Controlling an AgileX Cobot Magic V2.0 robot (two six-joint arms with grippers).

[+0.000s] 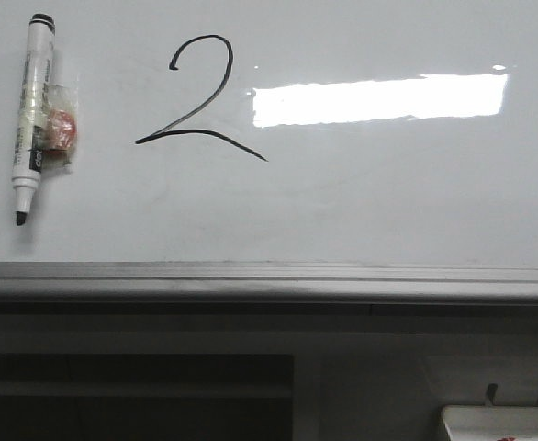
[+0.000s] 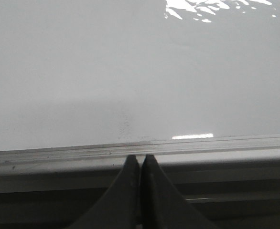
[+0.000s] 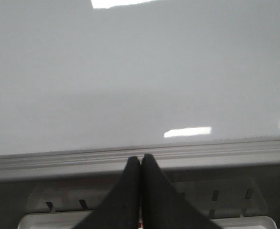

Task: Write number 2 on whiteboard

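A thin black number 2 (image 1: 196, 96) is drawn on the glossy whiteboard (image 1: 361, 202), left of a bright rectangular reflection. A white marker (image 1: 30, 115) with a black cap end lies on the board at the far left, tip down, uncapped. Neither gripper shows in the front view. In the left wrist view my left gripper (image 2: 140, 158) is shut and empty, its tips over the grey ledge (image 2: 59, 157). In the right wrist view my right gripper (image 3: 140, 158) is also shut and empty, above the ledge (image 3: 226, 152).
A small clear packet with something red (image 1: 61, 127) is stuck beside the marker. The grey metal ledge (image 1: 269, 280) runs along the board's lower edge. A white tray (image 1: 503, 423) sits at the lower right, also seen in the right wrist view as a white tray (image 3: 44, 222).
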